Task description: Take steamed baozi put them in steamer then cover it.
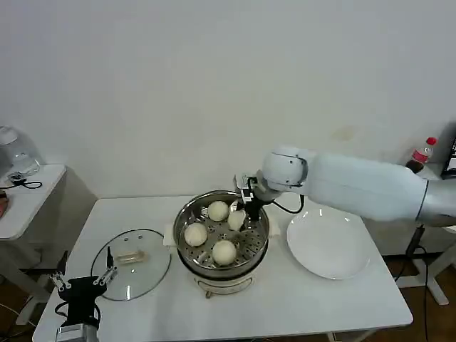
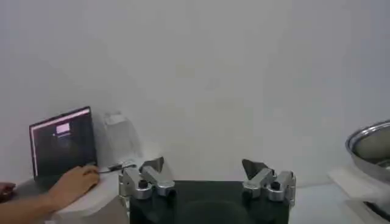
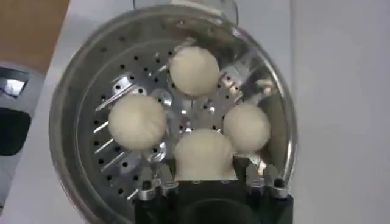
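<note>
Steel steamer [image 1: 222, 239] holds 4 baozi [image 3: 136, 120]; right tool [image 3: 207, 182] clamps the 4th [image 3: 204, 155] inside. Left tool [image 2: 207, 179] idle, fingers apart, beside cover [image 1: 132, 263].

Probably a lab: bare white wall [image 1: 214, 85], plain white table [image 1: 335, 299], laptop [image 2: 63, 143] on a side desk.

A plain white wall [image 1: 214, 78] fills everything ahead of me, evenly lit with soft shadow low down. My white surface [image 1: 335, 299] stands against it. Off to my left sits a smaller white side table [image 1: 28, 196] with a dark cable on it. On my right, a red-capped bottle [image 1: 422, 153]. Brown floor [image 1: 14, 296] shows below.
</note>
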Available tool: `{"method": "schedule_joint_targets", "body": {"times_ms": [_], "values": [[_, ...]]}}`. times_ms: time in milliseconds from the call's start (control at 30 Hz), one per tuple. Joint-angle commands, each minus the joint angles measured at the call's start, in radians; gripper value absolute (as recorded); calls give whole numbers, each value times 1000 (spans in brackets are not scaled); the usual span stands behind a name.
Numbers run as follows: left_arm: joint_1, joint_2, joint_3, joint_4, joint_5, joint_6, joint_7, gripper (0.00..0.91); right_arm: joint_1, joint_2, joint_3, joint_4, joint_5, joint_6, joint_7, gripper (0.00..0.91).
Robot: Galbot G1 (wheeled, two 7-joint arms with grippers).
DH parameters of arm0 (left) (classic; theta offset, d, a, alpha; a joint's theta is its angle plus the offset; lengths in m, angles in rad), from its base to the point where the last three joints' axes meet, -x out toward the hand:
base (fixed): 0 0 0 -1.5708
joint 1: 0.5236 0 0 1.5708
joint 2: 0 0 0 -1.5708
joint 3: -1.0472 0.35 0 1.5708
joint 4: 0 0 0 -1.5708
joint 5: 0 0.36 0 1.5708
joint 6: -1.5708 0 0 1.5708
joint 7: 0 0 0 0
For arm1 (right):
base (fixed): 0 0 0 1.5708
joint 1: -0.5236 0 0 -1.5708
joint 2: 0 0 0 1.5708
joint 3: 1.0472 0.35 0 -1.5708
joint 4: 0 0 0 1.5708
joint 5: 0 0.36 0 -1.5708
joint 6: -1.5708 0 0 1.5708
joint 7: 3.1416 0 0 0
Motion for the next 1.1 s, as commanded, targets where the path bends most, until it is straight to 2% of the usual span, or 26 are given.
{"method": "schedule_joint_targets", "body": {"times_ms": [33, 300, 333, 367, 667, 833, 933, 1033, 1067, 1100], "values": [[1, 1, -2, 0, 0, -1, 0, 907, -45, 7, -9, -59, -43, -8, -4, 635], [1, 0, -1, -1, -1, -1, 0, 907, -68, 19, -1, -67, -50, -6, -6, 635], [1, 0, -1, -1, -1, -1, 0, 907, -69, 20, 0, -67, -52, -4, -6, 725], [2, 0, -1, -1, -1, -1, 0, 907, -69, 20, 0, -67, -52, -3, -5, 897], [2, -1, -3, 2, -2, -1, 0, 907, -33, -10, 32, -25, 1, -14, 23, 907], [1, 1, -4, 2, -2, 0, -2, 907, -1, -70, 106, 55, 46, -18, 47, 907], [-1, 0, -1, 2, -3, 0, -1, 907, -5, -124, 177, 112, 83, 2, 90, 907], [-5, -1, 3, 6, -4, 1, -1, 907, -54, -193, 244, 186, 126, 13, 225, 907], [-7, 0, 4, 11, -4, 0, -1, 907, -89, -231, 281, 215, 142, 13, 313, 907], [-9, 0, 5, 15, -5, 0, -1, 907, -104, -245, 288, 230, 147, 17, 329, 907]]}}
